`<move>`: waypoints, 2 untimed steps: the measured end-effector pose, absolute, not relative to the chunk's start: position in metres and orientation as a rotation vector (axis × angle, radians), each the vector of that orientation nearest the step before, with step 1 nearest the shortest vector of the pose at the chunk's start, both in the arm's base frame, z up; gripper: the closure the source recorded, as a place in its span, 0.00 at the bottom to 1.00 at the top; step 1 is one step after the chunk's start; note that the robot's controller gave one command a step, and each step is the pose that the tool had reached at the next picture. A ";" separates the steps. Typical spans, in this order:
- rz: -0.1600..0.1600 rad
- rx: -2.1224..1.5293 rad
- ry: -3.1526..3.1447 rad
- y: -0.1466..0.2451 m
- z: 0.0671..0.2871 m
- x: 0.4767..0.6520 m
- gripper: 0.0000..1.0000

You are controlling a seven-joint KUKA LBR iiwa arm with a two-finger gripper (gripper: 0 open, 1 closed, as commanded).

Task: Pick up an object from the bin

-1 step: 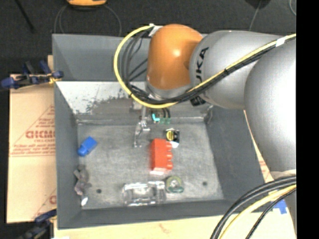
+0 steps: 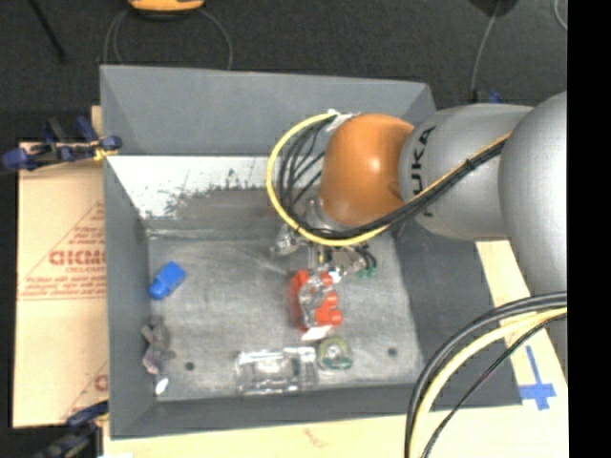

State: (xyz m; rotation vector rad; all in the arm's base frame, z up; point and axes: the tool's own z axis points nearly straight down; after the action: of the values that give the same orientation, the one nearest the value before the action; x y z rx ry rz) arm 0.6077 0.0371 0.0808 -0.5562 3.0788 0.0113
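My gripper (image 2: 323, 256) hangs over the middle of the bin, mostly hidden under the arm's orange cover. Right below it lies a red thing with clear and white parts (image 2: 316, 301), its upper end hidden by the gripper; whether the gripper touches it I cannot tell. A small round greenish thing (image 2: 335, 353) lies just in front of the red one. A clear plastic pack (image 2: 275, 369) lies flat along the bin's front wall.
A small blue block (image 2: 166, 281) lies near the left wall. A grey crumpled thing (image 2: 155, 345) sits in the front left corner. The arm reaches in from the right and covers the bin's back right part.
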 end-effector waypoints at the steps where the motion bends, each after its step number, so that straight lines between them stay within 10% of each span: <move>1: -0.003 -1.112 2.931 0.002 0.091 0.584 0.00; 2: -0.005 -1.500 2.744 -0.058 0.075 0.604 0.00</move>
State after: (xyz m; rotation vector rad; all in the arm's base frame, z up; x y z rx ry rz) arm 0.6037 -0.0577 0.0749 -1.4999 2.7442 -0.0052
